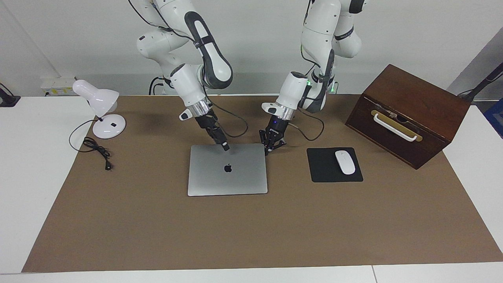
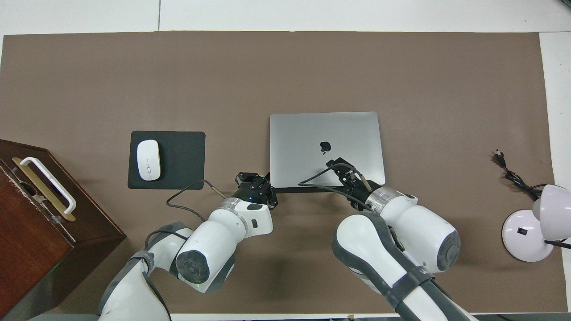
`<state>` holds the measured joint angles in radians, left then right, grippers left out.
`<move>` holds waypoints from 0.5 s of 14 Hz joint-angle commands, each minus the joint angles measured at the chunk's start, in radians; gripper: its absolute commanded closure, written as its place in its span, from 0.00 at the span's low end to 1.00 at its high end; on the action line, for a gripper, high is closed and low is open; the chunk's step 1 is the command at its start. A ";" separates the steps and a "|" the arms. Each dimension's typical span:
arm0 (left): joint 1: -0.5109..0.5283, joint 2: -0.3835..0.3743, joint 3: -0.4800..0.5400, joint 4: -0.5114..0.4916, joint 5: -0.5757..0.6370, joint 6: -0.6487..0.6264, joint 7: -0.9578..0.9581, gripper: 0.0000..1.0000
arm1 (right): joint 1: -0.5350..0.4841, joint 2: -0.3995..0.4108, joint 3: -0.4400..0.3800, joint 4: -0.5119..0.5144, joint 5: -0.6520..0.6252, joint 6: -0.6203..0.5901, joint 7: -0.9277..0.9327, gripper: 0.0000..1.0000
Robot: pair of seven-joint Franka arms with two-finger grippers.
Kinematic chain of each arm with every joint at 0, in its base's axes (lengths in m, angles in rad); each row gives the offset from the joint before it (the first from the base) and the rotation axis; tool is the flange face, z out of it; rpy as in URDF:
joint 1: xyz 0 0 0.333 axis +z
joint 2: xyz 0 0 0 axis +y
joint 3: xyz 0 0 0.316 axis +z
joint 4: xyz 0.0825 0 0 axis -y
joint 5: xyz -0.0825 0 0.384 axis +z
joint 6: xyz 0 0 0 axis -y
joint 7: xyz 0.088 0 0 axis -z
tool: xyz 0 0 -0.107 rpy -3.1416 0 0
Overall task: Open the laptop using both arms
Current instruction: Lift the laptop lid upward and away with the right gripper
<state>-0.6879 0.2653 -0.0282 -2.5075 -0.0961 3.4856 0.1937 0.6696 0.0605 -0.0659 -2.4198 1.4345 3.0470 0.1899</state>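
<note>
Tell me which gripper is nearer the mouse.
Left. The left gripper is by the laptop corner toward the mouse; the right gripper is over the lid.

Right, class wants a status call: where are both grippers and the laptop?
Right gripper tip on the laptop lid's robot-side edge. Left gripper open at its corner toward the mouse pad. Lid shut, flat. Nothing in the way.

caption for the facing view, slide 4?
Closed laptop on the brown mat: right hand over its robot-side edge, left hand at its corner toward the mouse pad.
</note>
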 commanded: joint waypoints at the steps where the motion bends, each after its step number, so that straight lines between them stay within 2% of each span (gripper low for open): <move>1: -0.039 0.031 0.002 0.032 -0.005 0.016 -0.002 1.00 | -0.012 0.025 0.005 0.047 0.041 0.016 -0.056 0.00; 7: -0.048 0.029 0.001 0.030 -0.007 0.016 -0.002 1.00 | -0.007 0.058 0.005 0.125 0.041 0.019 -0.053 0.00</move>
<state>-0.6906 0.2652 -0.0280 -2.5075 -0.0961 3.4857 0.1939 0.6709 0.0690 -0.0625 -2.3955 1.4346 3.0470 0.1899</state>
